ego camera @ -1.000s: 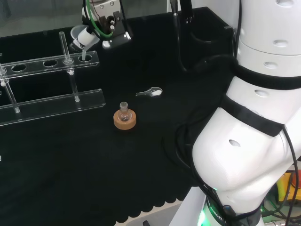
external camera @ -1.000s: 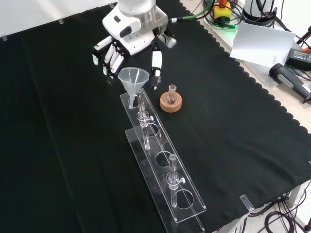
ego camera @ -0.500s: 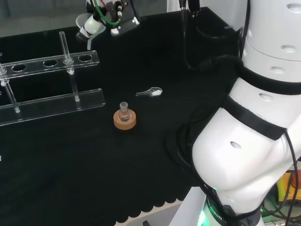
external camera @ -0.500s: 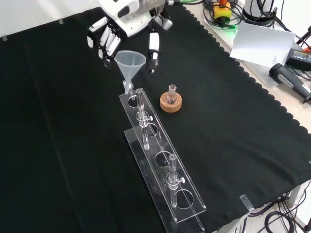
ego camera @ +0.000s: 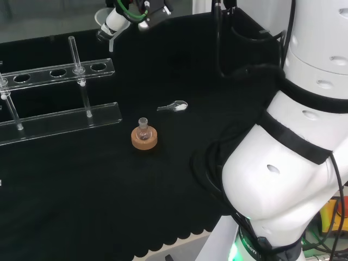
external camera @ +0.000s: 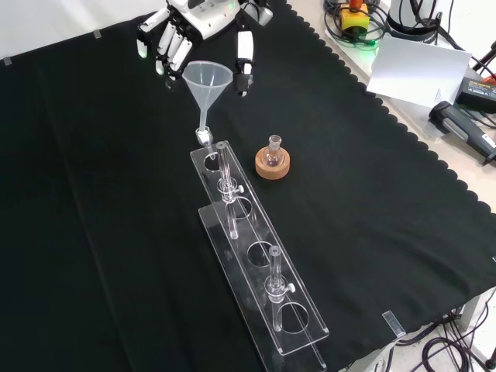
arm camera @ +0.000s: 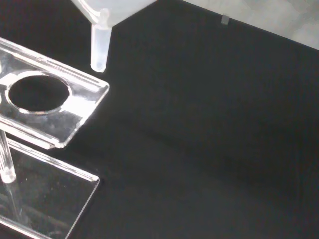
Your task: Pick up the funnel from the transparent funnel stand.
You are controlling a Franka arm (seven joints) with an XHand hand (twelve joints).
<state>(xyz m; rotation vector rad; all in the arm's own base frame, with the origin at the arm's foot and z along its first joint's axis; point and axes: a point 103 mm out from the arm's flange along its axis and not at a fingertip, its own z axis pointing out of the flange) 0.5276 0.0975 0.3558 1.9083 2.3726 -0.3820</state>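
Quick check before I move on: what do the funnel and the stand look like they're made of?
Funnel: translucent, slightly milky, matte, so probably plastic. Stand: clear and glossy, flat plates with cut holes and bright edge glints, likely acrylic, though glass can't be ruled out.

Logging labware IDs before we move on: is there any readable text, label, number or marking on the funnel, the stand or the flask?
None can be read.
Clear plastic funnel, held by the robot hand: no markings.
Transparent funnel stand: none.
Small glass flask on its cork ring: none.
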